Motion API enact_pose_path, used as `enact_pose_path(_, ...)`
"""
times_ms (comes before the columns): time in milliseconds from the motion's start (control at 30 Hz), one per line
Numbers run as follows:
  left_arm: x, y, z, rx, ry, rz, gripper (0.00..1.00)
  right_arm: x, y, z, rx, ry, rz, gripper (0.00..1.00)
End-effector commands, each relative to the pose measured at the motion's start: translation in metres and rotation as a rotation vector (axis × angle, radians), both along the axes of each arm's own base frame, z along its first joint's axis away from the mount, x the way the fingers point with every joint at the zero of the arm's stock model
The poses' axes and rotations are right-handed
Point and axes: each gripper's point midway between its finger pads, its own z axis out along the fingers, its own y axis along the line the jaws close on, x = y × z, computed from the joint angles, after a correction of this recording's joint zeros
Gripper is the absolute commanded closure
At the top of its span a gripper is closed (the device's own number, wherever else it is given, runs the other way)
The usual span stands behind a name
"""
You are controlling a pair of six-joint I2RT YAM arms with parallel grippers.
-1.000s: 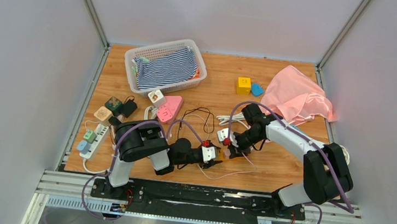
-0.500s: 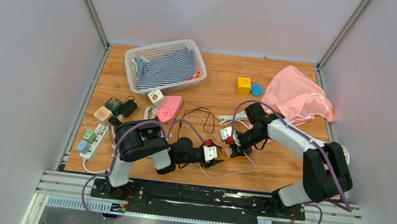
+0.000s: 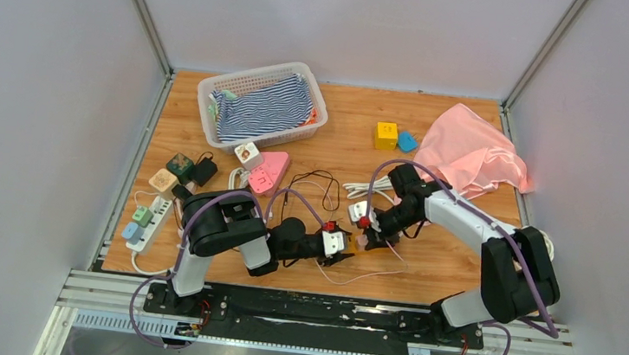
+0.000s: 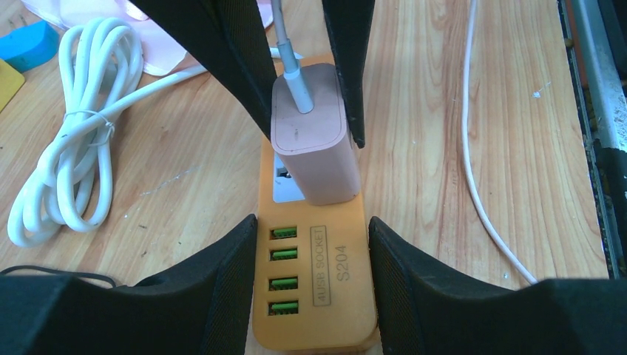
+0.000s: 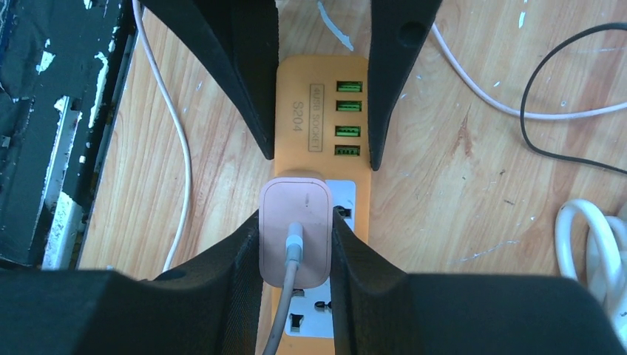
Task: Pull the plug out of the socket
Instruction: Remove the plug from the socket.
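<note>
Right now we see the orange power strip (image 4: 336, 310) lying flat on the wooden table (image 4: 444, 222), near the front edge and about midway between the two arm bases. Its four green USB ports point toward the left arm. The pink plug adapter (image 4: 314, 159) stands on the strip's white socket panel with its base against that face; we cannot tell whether the prongs are fully seated. A pale grey cable (image 4: 285, 44) leaves the adapter's top.

The left gripper (image 4: 313, 244) straddles the USB end of the strip, its black fingers pressed against both long sides, grasping it. The right gripper (image 5: 294, 237) reaches in from the far right, and its jaws are clenched on the two flat sides of the adapter.

A coiled white cable (image 4: 66, 148) lies just beyond the strip, and a thin white cord (image 4: 473, 148) runs along its near side. Further off, a white basket (image 3: 215, 90) holding striped cloth (image 3: 261, 107) sits at the far left and a pink cloth (image 3: 475, 149) at the far right.
</note>
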Motion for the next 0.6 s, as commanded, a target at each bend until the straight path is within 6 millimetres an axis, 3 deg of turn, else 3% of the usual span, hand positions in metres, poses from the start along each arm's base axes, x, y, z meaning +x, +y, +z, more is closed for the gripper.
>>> enact_pose_path(0,-0.01,0.001,-0.011,0.041,0.008,-0.046,0.84,-0.013,-0.005,-0.008,0.003,-0.056,0.103,1.0)
enact_pose_path(100,-0.011,0.001,-0.011,0.041,0.008,-0.048,0.84,-0.015,0.0,-0.001,0.034,-0.047,0.107,1.0)
enact_pose_path(267,-0.011,0.001,-0.011,0.041,0.008,-0.048,0.84,0.024,-0.002,-0.004,-0.053,-0.064,-0.1,1.0)
enact_pose_path(333,-0.01,0.001,-0.011,0.041,0.008,-0.047,0.84,0.028,-0.004,-0.005,-0.063,-0.066,-0.131,1.0)
enact_pose_path(400,-0.011,0.001,-0.011,0.041,0.008,-0.047,0.84,0.018,-0.002,-0.003,-0.03,-0.061,-0.069,1.0)
enact_pose_path(500,-0.01,0.001,-0.011,0.041,0.008,-0.047,0.84,-0.014,0.004,0.006,0.062,-0.018,0.085,1.0)
enact_pose_path(567,-0.01,0.001,-0.011,0.042,0.008,-0.046,0.84,-0.021,0.004,0.008,0.073,0.001,0.107,1.0)
